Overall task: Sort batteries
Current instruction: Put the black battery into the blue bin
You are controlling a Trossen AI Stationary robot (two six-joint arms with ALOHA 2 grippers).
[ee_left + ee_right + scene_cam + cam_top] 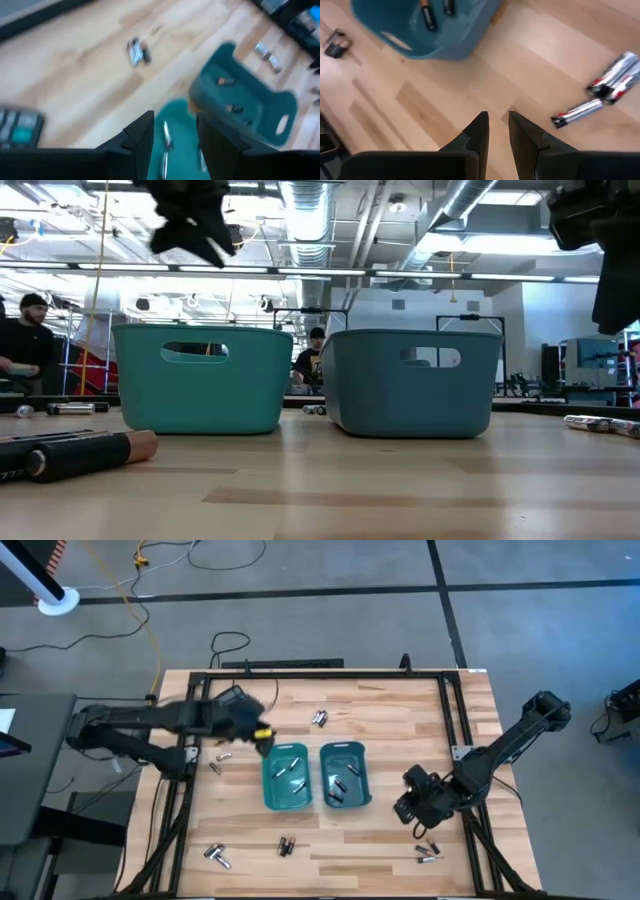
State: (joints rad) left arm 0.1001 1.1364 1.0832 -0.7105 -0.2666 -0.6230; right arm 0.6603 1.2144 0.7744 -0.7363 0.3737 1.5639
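With our left end effector point(262, 733) poised, fingers apart and empty, over the left teal bin point(285, 778), and the right end effector point(498, 125) narrowly parted near silvery batteries point(612, 75) on the counter point(390, 720), hasty descent might scatter those cells.

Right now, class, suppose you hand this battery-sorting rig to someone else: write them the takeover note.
Left pincer: open, empty, at the left bin's back-left corner.
Right pincer: slightly open, empty, over bare table right of the right bin, near three silver batteries.
Done: both bins hold a few batteries.
Left: loose batteries at the table's back centre, left of the left bin, front-left, front centre and front-right.
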